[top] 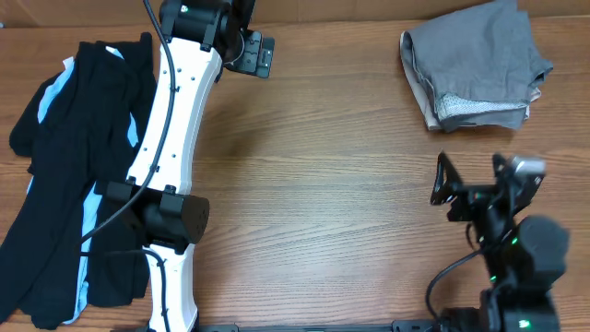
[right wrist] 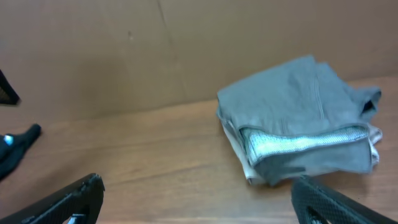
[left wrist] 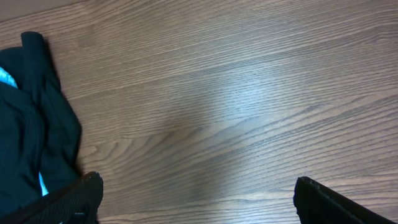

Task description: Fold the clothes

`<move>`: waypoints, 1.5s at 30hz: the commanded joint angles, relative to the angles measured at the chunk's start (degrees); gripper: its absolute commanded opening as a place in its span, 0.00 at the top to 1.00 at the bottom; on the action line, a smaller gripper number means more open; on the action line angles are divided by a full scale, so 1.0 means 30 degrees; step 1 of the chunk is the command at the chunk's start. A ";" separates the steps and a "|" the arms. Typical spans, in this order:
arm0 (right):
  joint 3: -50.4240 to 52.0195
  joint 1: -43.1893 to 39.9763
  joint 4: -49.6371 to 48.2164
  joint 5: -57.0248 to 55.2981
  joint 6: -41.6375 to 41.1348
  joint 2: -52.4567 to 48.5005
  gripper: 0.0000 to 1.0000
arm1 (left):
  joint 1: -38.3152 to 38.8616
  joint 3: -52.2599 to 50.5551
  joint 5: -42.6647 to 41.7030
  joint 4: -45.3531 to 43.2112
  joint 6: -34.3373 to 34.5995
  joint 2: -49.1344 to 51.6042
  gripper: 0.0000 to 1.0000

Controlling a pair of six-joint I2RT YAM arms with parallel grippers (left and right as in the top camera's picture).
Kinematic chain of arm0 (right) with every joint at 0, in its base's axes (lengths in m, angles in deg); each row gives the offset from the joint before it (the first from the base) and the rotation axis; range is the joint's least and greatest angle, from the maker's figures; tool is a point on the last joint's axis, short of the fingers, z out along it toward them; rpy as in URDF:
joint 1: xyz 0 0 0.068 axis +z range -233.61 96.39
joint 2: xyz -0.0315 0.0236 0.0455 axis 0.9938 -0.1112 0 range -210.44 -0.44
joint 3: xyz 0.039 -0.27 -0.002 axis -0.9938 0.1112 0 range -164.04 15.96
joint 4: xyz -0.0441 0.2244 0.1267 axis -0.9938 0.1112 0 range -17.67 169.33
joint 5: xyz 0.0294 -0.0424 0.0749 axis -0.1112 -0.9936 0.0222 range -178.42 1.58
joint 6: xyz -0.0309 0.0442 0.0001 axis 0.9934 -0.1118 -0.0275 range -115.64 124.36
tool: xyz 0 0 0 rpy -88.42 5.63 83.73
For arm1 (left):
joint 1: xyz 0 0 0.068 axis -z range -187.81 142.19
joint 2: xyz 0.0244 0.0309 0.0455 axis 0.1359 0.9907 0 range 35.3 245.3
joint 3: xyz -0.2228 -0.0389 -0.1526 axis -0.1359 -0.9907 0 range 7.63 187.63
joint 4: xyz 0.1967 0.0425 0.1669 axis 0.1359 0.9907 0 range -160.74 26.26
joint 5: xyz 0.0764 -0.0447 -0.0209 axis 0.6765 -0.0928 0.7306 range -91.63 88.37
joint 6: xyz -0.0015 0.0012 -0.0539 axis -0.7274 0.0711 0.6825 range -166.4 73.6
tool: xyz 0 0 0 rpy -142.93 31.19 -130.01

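Left hand [left wrist: 198,202] and right hand [right wrist: 196,202] both apart, empty. Mid-grey fabric shorts [top: 479,65] folded, seemingly atop beige cloth [right wrist: 235,152]; black blue-striped garment [top: 74,175] lies crumpled.

Nothing readable is showing in any of the views. No text, label, brand, number or sign is appearing legibly on the grey shorts [top: 475,55], the black garment [top: 78,175], the arms or the desk [top: 323,194].
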 commanded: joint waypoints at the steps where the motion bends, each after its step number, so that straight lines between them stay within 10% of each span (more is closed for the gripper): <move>1: 0.2390 0.0211 -0.0940 -0.0277 -0.0044 0.2164 0.00 | -0.0087 -0.0117 0.0175 -0.0058 0.0262 0.0022 0.00; 16: 0.8655 0.0306 -0.5129 -0.0291 -0.0044 0.7111 0.00 | -0.0087 -0.0117 0.0175 -0.0058 0.0262 0.0022 0.00; 45: 0.9930 0.0306 -0.4459 -0.2404 -0.0036 0.8743 0.00 | -0.0087 -0.0117 0.0175 -0.0058 0.0270 0.0022 0.00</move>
